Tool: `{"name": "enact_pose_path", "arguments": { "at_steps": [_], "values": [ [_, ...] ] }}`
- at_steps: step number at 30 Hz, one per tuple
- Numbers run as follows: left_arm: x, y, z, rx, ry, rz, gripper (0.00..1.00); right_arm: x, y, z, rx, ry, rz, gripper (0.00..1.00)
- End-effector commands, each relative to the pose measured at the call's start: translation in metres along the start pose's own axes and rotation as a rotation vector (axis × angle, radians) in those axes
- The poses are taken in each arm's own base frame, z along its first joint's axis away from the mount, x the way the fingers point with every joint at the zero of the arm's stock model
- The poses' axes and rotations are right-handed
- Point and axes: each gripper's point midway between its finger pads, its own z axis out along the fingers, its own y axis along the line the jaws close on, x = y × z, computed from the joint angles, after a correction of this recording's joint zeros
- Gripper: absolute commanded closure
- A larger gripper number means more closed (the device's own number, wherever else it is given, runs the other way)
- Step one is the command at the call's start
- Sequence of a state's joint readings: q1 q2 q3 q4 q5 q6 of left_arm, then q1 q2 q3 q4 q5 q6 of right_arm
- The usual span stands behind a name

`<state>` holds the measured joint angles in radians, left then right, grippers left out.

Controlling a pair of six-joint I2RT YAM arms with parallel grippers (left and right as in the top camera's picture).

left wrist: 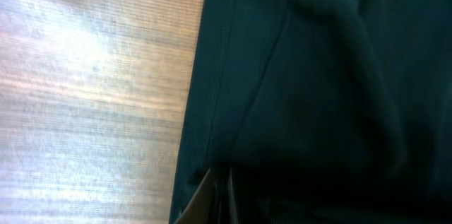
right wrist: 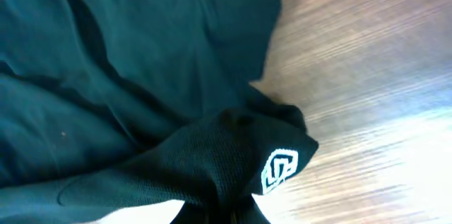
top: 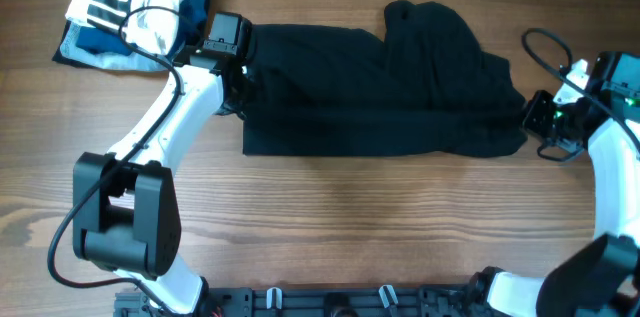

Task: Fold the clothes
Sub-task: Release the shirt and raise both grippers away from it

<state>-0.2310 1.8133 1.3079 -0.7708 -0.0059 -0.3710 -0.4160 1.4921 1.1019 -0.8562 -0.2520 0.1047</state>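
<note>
The black garment (top: 380,92) lies spread across the middle of the wooden table, folded into a long band with a bunched part at its upper right. My left gripper (top: 240,82) is at its left edge, and in the left wrist view (left wrist: 222,196) the jaws are shut on the dark fabric (left wrist: 318,75). My right gripper (top: 530,117) is at its right end. In the right wrist view (right wrist: 233,213) it is shut on a bunched fold of the fabric (right wrist: 127,75), which bears a small white logo (right wrist: 280,167).
A stack of striped, white and blue garments (top: 130,7) sits at the back left corner, just behind my left arm. Bare wood table (top: 350,217) lies in front of the garment. A black cable (top: 545,47) loops by the right arm.
</note>
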Motion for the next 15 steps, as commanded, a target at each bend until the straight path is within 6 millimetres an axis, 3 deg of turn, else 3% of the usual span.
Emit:
{"name": "enact_pose_path", "arguments": {
  "at_steps": [1,6,8,9,12,13,15],
  "values": [
    [-0.011,0.007,-0.005,-0.032,-0.056,-0.017,0.95,-0.002,0.005,0.017,-0.061,0.033,0.017,0.96],
    [-0.015,0.005,0.004,-0.029,-0.061,-0.017,0.91,-0.001,0.005,0.036,-0.076,0.067,0.018,0.96],
    [-0.017,0.004,0.006,-0.025,-0.069,-0.017,0.75,-0.003,0.009,0.043,-0.081,0.065,0.002,0.96],
    [-0.017,0.004,0.006,-0.025,-0.070,-0.017,0.56,-0.004,0.010,0.043,-0.082,0.061,-0.004,0.85],
    [-0.016,0.004,0.006,-0.027,-0.066,-0.017,0.15,-0.008,0.014,0.044,-0.092,0.045,-0.015,0.47],
    [-0.017,0.004,0.006,-0.027,-0.067,-0.017,0.06,-0.012,0.015,0.041,-0.094,0.037,-0.021,0.41],
    [-0.020,0.004,0.005,-0.024,-0.077,-0.012,0.00,-0.020,0.018,0.034,-0.095,0.022,-0.050,0.30]
  ]
}}
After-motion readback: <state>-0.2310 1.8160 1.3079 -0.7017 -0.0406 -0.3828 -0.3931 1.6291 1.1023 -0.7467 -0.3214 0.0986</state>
